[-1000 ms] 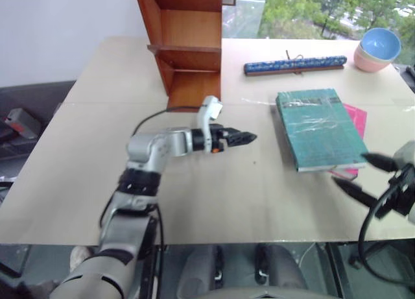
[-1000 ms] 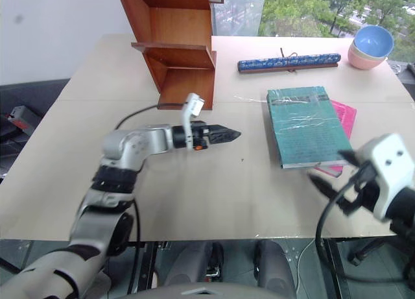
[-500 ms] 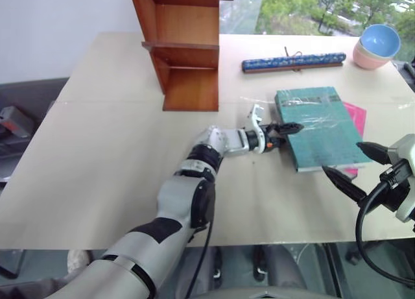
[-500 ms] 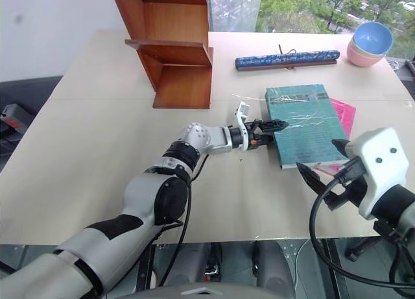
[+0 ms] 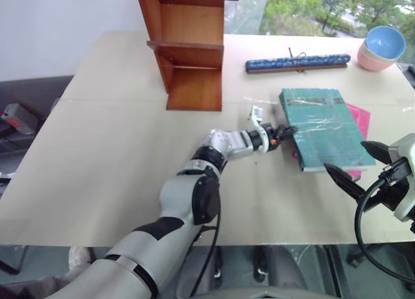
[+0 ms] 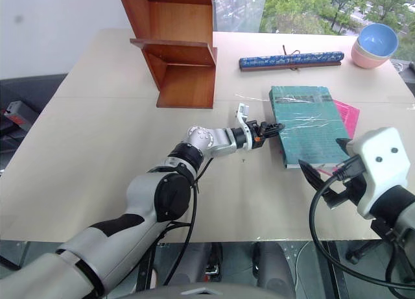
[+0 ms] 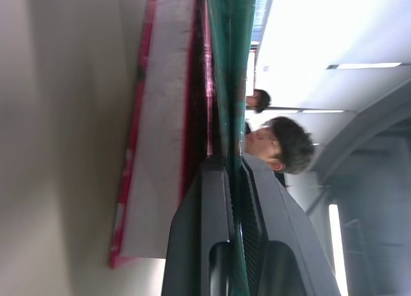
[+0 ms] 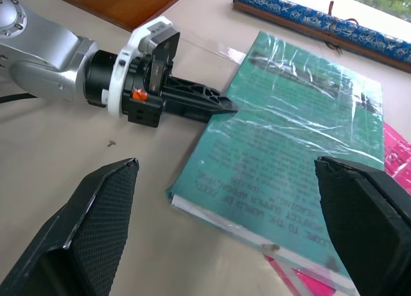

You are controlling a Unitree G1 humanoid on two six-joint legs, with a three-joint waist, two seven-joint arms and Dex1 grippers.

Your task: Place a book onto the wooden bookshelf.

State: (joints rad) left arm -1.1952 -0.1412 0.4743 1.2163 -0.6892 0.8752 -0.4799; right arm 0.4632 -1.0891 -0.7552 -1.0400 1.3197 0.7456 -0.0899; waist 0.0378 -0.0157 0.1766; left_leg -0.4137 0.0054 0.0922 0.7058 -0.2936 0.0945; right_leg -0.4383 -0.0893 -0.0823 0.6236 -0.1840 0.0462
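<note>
**Left fingers now pinched on the book's cover edge**

My left fingers (image 8: 215, 105) are pressed together on the near long edge of the teal book (image 5: 326, 127). In the left wrist view the two black fingers (image 7: 212, 244) clamp the thin green cover between them, with the pink book (image 7: 160, 135) lying underneath. Half a second ago those same fingers stood spread at that edge; now they are closed on it. A second ago the left gripper (image 5: 283, 130) hung over bare tabletop (image 5: 104, 156) well short of the book, so the arm has swept across to it.

The book lies flat on the tabletop, on top of the pink book, whose corner pokes out on the far side from my left arm. It sits well apart from the wooden bookshelf (image 5: 191, 46), which stands upright further back on the tabletop.

My right fingers (image 8: 103, 225) are spread wide, one on each side of the book's near short end in the right wrist view, hovering above it and touching nothing. The right gripper (image 5: 363, 163) sits in much the same place as before.

Behind the book lie a long blue patterned roll (image 5: 296, 63) and stacked bowls (image 5: 380, 47), blue over pink. The left wrist view catches a person (image 7: 276, 145) in the background.
</note>
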